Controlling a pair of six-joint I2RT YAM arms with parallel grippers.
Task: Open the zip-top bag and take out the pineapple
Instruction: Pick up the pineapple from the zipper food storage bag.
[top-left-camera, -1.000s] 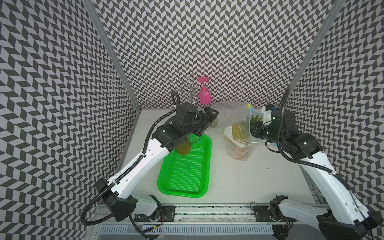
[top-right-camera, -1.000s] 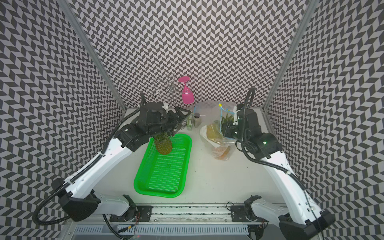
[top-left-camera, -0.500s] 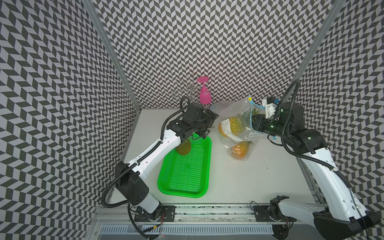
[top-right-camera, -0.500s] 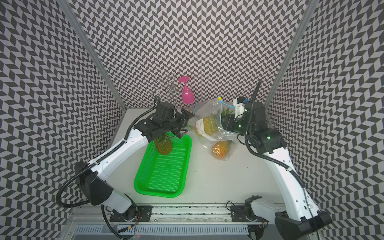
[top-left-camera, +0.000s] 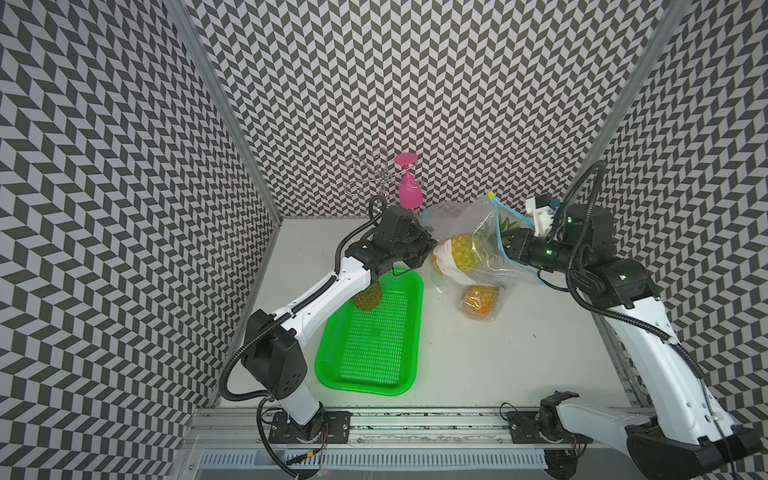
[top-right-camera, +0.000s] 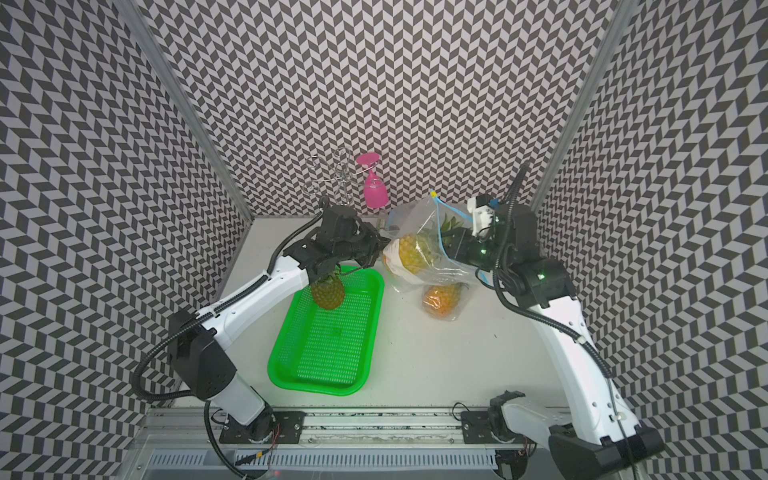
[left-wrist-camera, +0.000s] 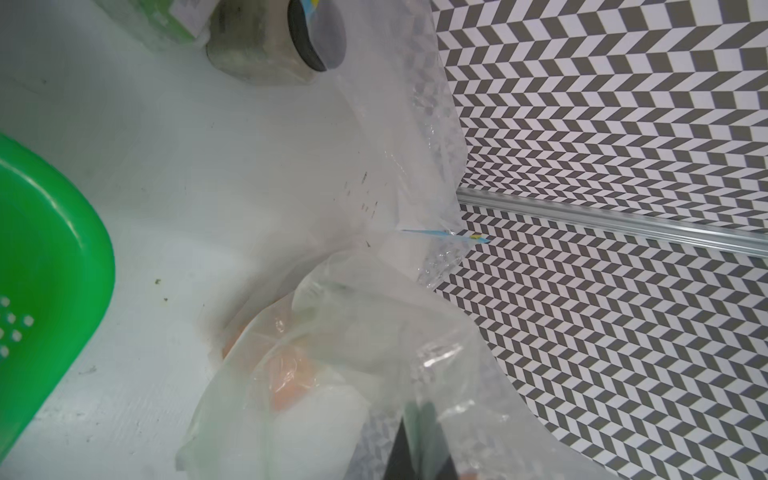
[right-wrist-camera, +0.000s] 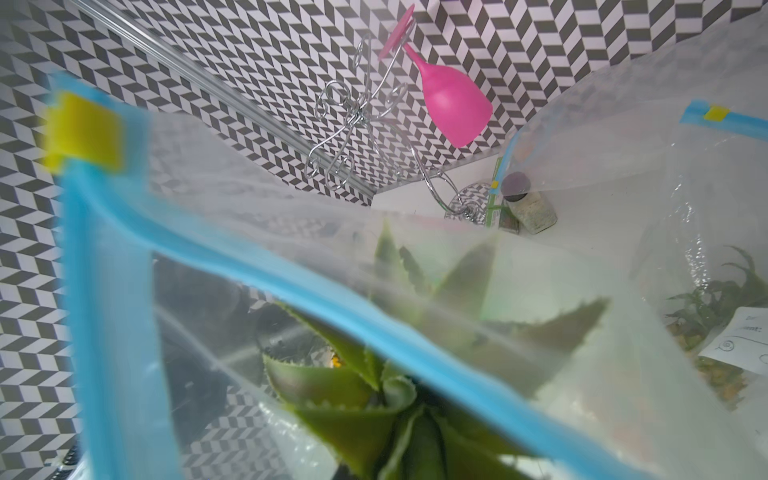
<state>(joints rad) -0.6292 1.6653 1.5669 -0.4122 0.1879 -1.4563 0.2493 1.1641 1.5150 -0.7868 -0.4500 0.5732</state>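
A clear zip-top bag (top-left-camera: 461, 216) with a blue zip strip hangs between my two arms above the table. Its mouth faces the right arm and stands open. The pineapple (top-left-camera: 467, 251) lies on its side inside the bag, also visible in a top view (top-right-camera: 411, 253). My right gripper (top-left-camera: 505, 245) reaches in through the mouth and is shut on the crown leaves (right-wrist-camera: 353, 419). My left gripper (top-left-camera: 430, 247) is shut on the bag's plastic at the far, closed end, and the film is pinched between its dark fingers (left-wrist-camera: 419, 440).
A second bagged pineapple (top-left-camera: 480, 301) lies on the table under the held bag. A green basket (top-left-camera: 361, 388) holds another pineapple (top-left-camera: 368, 297) beneath the left arm. At the back stand a wire rack (top-left-camera: 374, 174) with a pink glass (top-left-camera: 409, 193) and a jar (right-wrist-camera: 532, 203).
The left gripper came down beside the bag and shut on its closed end. The right arm lifted and tipped the bag, leaving the second bagged pineapple on the table.
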